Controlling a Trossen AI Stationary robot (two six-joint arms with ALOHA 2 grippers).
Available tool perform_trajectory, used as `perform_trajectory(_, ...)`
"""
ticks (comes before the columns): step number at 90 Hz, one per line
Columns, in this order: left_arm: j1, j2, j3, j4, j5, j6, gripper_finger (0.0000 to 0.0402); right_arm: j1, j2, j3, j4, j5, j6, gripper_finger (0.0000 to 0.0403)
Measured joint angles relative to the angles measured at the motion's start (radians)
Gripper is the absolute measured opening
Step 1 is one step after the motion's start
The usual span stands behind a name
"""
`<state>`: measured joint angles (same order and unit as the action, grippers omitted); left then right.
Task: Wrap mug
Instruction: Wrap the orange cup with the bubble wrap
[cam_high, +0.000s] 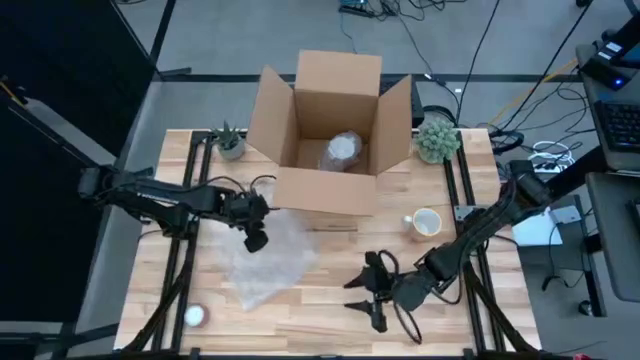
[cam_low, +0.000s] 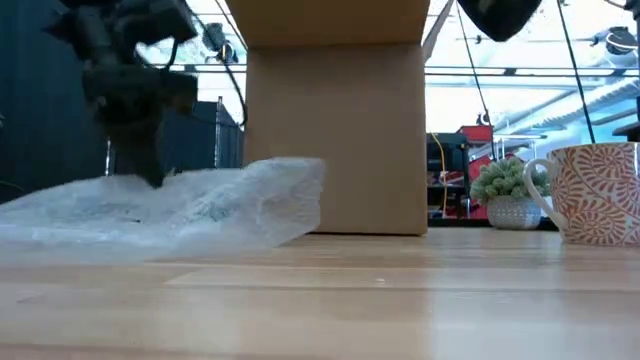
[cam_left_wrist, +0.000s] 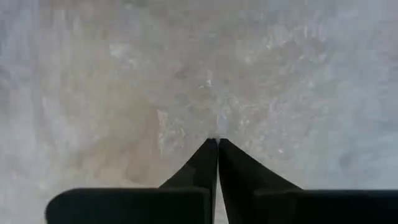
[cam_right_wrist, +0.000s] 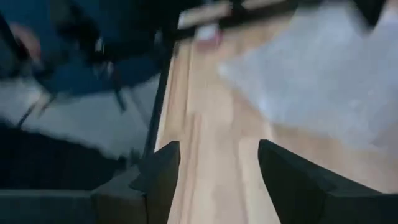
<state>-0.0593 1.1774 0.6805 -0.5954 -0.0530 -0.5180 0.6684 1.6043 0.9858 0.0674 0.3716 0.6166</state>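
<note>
The tabletop (cam_high: 330, 305) is pale wood planking with black rails running near-to-far along its left and right parts. Around it lies grey floor, with cables trailing at the far right and a desk with equipment at the right edge; the low view looks into a bright room with beams and windows behind.

One open cardboard box (cam_high: 330, 140) stands at the far middle, flaps spread, with a bubble-wrapped bundle (cam_high: 342, 150) inside. Two small potted plants flank it: a spiky one (cam_high: 230, 142) on the left, a rounder bushy one (cam_high: 437, 138) on the right. A single sheet of bubble wrap (cam_high: 268, 255) lies crumpled left of centre, just near the box. One small white round object (cam_high: 194, 316) sits at the near left corner.

The one mug (cam_high: 425, 222), cream with a leafy red pattern, stands upright right of centre, near the box's right front corner and well apart from the wrap.

The left tool (cam_high: 254, 238) presses down on the far left part of the wrap, its fingers (cam_left_wrist: 239, 177) closed together on the sheet. The right tool (cam_high: 366, 296) hovers over bare wood at the near middle, fingers spread wide, holding nothing, between wrap and mug.
</note>
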Motion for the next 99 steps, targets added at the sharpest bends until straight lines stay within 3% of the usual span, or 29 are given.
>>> perform_trajectory(11, -0.062, 0.000, 0.066, 0.003, 0.000, -0.001, 0.0000, 0.033, 0.027, 0.002, -0.128, -0.116, 0.147, 0.0192)
perform_trajectory(29, -0.166, 0.000, 0.176, 0.008, -0.001, -0.027, 0.0000, 0.077, 0.033, 0.002, -0.276, -0.079, 0.236, 0.0180)
perform_trajectory(45, -0.283, 0.000, 0.220, 0.110, -0.004, -0.053, 0.0000, 0.047, 0.033, 0.035, -0.251, -0.064, 0.122, 0.0168)
perform_trajectory(61, -0.374, 0.037, 0.220, 0.282, -0.005, -0.099, 0.0000, -0.001, 0.033, 0.097, -0.169, -0.034, -0.101, 0.0164)
perform_trajectory(78, -0.451, 0.171, 0.220, 0.457, -0.004, -0.104, 0.0000, -0.048, 0.032, 0.118, -0.065, -0.031, -0.188, 0.0164)
perform_trajectory(99, -0.467, 0.374, 0.219, 0.702, -0.004, -0.065, 0.0000, -0.076, 0.016, 0.205, -0.083, -0.033, -0.296, 0.0164)
